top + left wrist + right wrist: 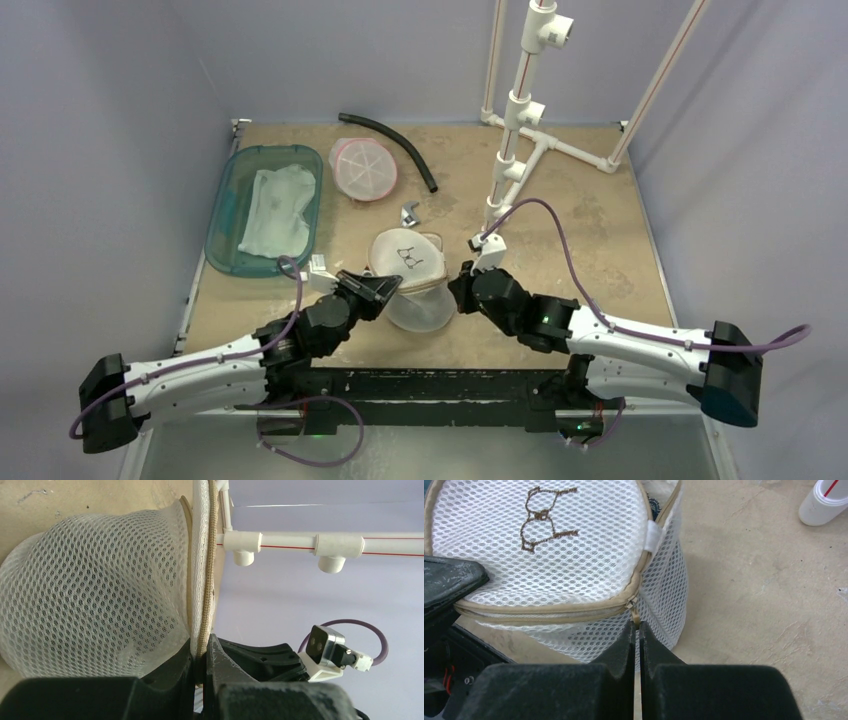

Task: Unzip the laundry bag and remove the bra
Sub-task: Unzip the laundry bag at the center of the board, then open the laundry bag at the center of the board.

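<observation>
Currently: round white mesh laundry bag [410, 275] with tan zip trim sits mid-bench [560, 230], between the two tools. Left tool [200, 655] is pinching the bag's tan-edged rim. Right tool [636, 630] is pressed together on the tan zipper pull [634, 606], as far as its wrist view shows.

Bag contents: the bra can't be made out. There's a gap between lid and wall on the far side, and only a sliver of something dark and patterned [654, 505] shows in it. Mesh hides the rest.

Other containers: teal translucent plastic tub [225, 215] far left holds a crumpled white cloth [278, 208]. A round pink-rimmed clear container [363, 168] is just right of it; contents unclear.

Small grey metal piece [408, 213] behind the bag looks like an adjustable wrench.

Markings: brown stitched bra outline [546, 517] on the bag lid.
</observation>
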`<action>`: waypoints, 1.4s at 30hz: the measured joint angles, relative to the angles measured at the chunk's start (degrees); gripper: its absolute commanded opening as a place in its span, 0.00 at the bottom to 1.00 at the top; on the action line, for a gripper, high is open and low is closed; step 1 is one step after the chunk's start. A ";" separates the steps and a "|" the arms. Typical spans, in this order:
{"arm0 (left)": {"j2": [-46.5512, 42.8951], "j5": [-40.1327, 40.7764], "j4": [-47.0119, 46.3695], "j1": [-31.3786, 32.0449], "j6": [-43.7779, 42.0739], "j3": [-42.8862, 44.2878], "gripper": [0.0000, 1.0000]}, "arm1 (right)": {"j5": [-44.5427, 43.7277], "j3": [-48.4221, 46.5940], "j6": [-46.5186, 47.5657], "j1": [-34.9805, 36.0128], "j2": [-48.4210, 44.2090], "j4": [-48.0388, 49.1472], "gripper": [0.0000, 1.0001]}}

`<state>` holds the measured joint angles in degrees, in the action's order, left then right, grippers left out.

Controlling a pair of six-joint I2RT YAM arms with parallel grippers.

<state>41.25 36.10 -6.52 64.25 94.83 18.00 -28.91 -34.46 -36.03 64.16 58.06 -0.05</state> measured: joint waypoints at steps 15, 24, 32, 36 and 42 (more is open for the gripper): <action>-10.75 -2.67 12.26 -0.11 -4.66 -1.68 0.00 | 4.61 2.43 1.16 -2.05 -0.46 6.23 0.37; -15.26 -2.84 14.75 -0.11 -11.78 -2.93 0.00 | 10.29 2.36 2.62 -4.28 -11.08 0.35 0.67; -18.40 -7.63 11.34 -0.11 -22.84 -2.93 0.00 | 35.12 4.98 -0.90 -24.57 -10.43 8.57 0.67; -20.13 -11.65 8.20 -0.11 -28.24 -2.93 0.00 | 45.07 6.21 -2.62 -27.98 -6.75 13.51 0.67; -20.24 -15.08 6.45 -0.11 -33.00 -2.91 0.00 | 55.47 7.10 -3.91 -29.05 -1.38 20.13 0.67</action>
<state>21.02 21.02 -0.08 64.14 61.82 15.09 26.57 -27.35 -39.94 35.11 56.69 20.08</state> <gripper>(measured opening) 0.057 0.668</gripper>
